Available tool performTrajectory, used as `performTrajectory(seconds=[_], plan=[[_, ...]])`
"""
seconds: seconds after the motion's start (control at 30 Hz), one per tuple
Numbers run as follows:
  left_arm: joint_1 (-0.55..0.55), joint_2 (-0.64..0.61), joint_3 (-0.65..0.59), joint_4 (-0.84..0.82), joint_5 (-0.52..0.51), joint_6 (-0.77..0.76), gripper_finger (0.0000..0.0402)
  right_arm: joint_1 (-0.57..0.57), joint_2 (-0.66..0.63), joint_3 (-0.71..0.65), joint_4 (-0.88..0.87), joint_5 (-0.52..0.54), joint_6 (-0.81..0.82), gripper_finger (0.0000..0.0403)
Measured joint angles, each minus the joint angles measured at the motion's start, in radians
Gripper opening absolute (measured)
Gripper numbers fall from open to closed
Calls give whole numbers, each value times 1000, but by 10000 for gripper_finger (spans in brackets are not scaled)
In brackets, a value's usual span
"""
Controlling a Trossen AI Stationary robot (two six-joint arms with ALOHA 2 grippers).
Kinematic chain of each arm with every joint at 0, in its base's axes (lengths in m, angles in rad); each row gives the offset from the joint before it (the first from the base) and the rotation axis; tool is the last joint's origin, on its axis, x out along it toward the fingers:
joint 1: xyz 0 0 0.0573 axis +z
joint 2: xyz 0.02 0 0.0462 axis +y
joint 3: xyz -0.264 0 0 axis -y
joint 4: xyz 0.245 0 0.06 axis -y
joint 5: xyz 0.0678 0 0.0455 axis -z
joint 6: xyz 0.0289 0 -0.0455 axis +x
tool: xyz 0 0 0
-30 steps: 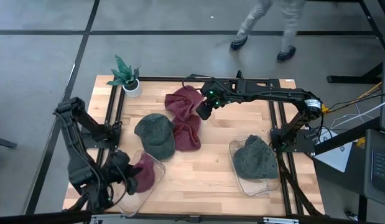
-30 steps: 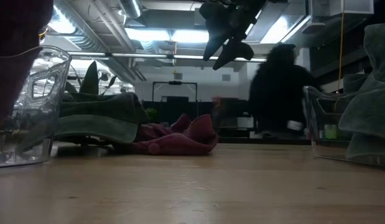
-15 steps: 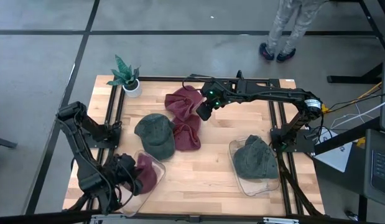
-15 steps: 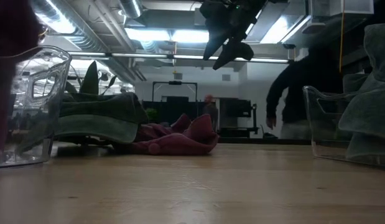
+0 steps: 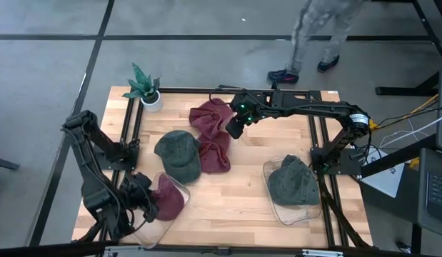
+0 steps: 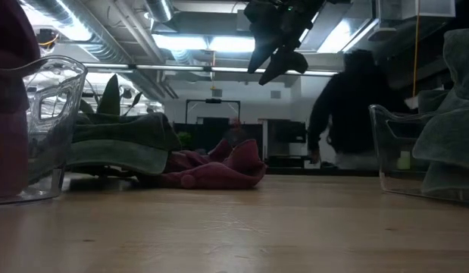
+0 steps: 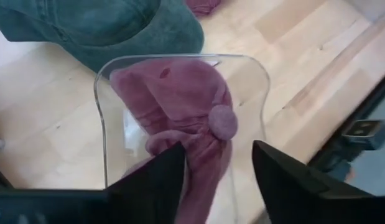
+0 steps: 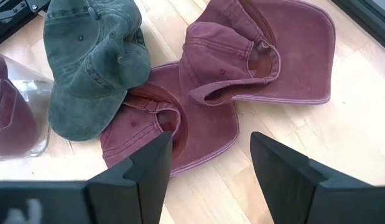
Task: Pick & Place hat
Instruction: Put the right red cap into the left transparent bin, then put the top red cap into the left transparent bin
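maroon hat (image 7: 180, 118) in clear bin (image 7: 104, 106), partly hidden

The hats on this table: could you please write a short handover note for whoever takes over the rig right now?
Left gripper: open, over the left clear bin, with a maroon hat lying in that bin.
Right gripper: open, holding nothing, hovering above the two maroon hats at the table's middle.
Done: one maroon hat in the left bin, one green hat in the right clear bin.
Left: the two maroon hats and the green hat on the table still need placing.
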Motion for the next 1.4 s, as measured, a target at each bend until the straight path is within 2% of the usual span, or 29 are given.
performTrajectory(seconds=[0.17, 0.27, 0.37, 0.47, 0.67, 0.77, 0.9, 1.17, 1.4], plan=[[0, -99, 0, 35, -10, 1, 211, 0, 0, 0, -4, 0, -23, 216], [0, -159, 0, 60, -20, 16, 214, 0, 0, 0, -8, -1, -30, 216], [0, -215, 0, 122, -53, 95, 211, 0, 0, 0, -8, -1, -46, 216], [0, -264, 0, 185, -122, 184, 211, 0, 0, 0, -9, -1, -51, 216], [38, -332, 0, 242, -328, 376, 210, 0, 0, 0, -14, -1, -121, 216], [110, -336, 0, 244, -354, 488, 210, 0, 0, 0, -20, -1, -176, 216], [259, -321, 0, 268, -276, 631, 210, 0, 0, -6, -15, 0, -277, 216], [565, -238, 0, 529, 13, 1150, 210, 0, 12, -11, -68, 2, -431, 216], [762, -176, 0, 561, 188, 1356, 210, 0, 31, -11, -98, 10, -474, 216]])
